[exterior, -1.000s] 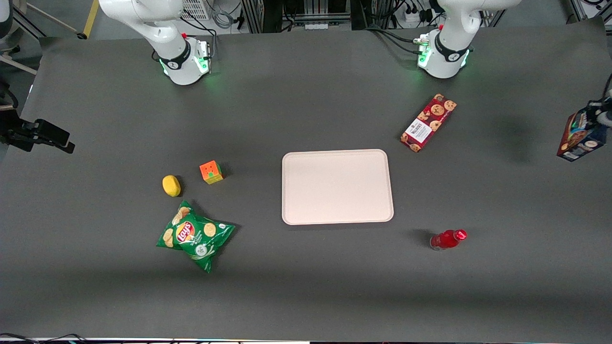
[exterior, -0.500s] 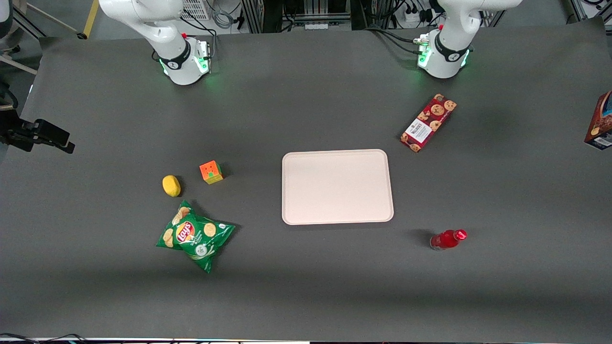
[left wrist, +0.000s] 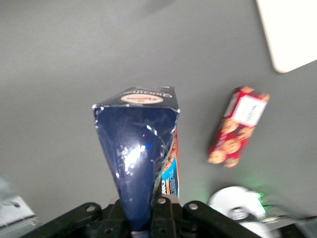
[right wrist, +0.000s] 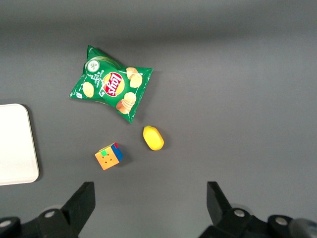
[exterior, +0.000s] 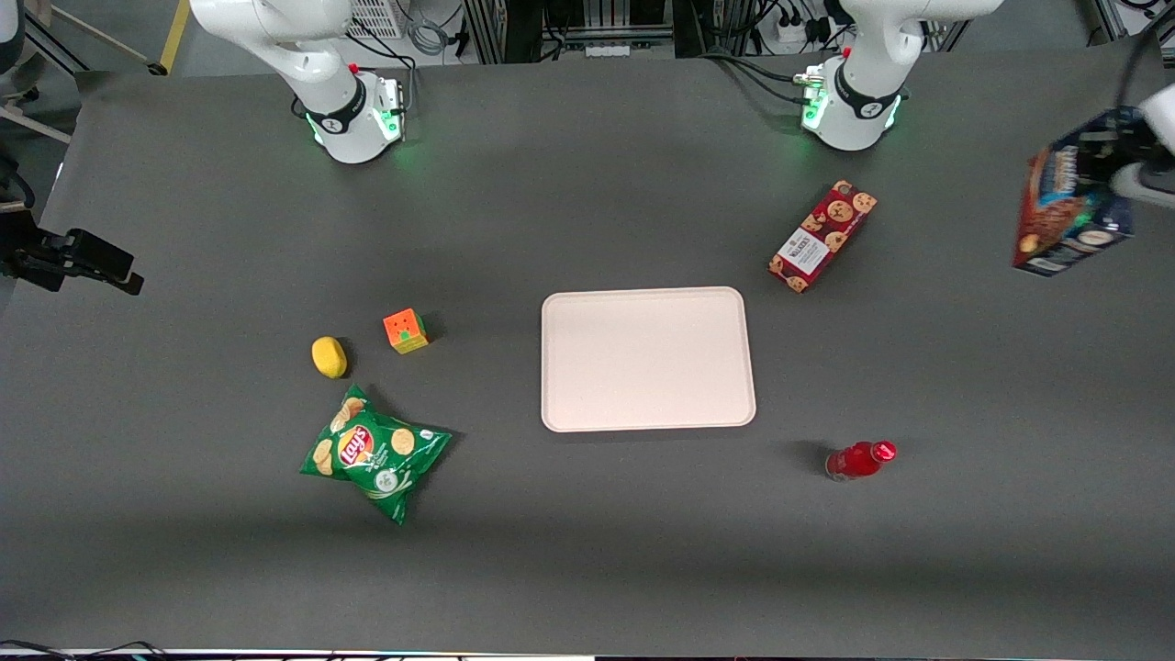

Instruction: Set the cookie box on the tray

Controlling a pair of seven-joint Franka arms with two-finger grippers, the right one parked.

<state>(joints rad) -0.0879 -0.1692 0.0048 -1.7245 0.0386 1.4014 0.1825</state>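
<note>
The cookie box (exterior: 1069,207), a dark blue carton with a brown side, hangs tilted above the table at the working arm's end. My gripper (exterior: 1127,154) is shut on its upper end. The wrist view shows the box's creased blue face (left wrist: 141,148) wedged between the black fingers of the gripper (left wrist: 142,218), with the white-and-orange mark on the end away from the fingers. The cream-pink tray (exterior: 647,358) lies flat in the middle of the table, with nothing on it; one corner of the tray (left wrist: 292,29) shows in the wrist view.
A longer red cookie box (exterior: 822,235) lies between the held box and the tray, near the working arm's base (exterior: 849,106). A red bottle (exterior: 860,459) lies nearer the camera than the tray. A colour cube (exterior: 406,330), lemon (exterior: 329,356) and green chips bag (exterior: 374,454) lie toward the parked arm's end.
The held box swung outward almost out of the front view, then came back inward toward the table's middle and now sits farther from the camera. Everything on the table stayed still.
</note>
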